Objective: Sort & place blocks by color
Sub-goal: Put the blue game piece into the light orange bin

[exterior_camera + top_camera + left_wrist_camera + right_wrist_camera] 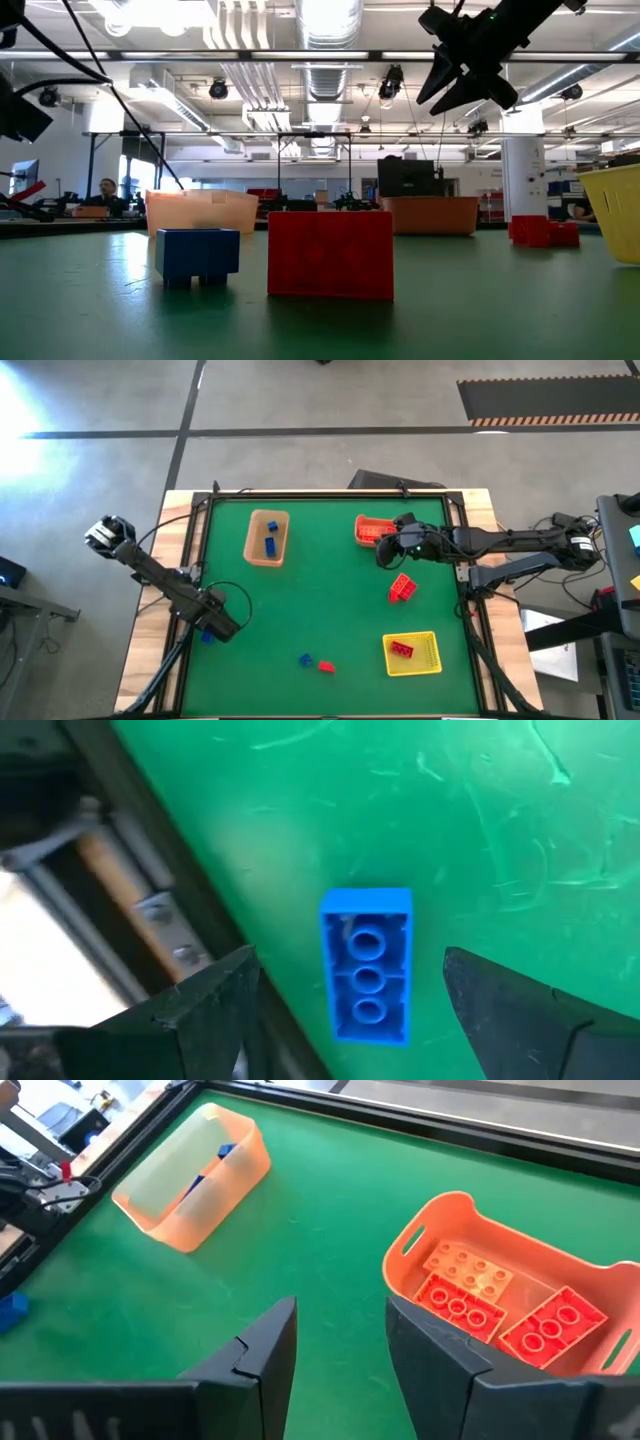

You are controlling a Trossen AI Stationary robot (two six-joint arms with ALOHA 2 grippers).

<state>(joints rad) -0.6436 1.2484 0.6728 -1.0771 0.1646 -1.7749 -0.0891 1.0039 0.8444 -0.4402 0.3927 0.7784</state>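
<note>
a blue block [367, 966] lies flat on the green surface [320, 600] near its left edge, between the spread fingers of the left pincer [345, 1005], which is open and not touching it. the right pincer [340, 1350] hovers partly open and empty just beside the orange bin [455, 1215], which holds red blocks [500, 1305]. more blue blocks [270, 543] lie in the tan bin [252, 545], well left of the orange bin.

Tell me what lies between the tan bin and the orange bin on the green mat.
Nothing: in the high view the green mat is bare between the tan plastic bin holding blue bricks and the orange plastic bin; the right wrist view agrees.
</note>
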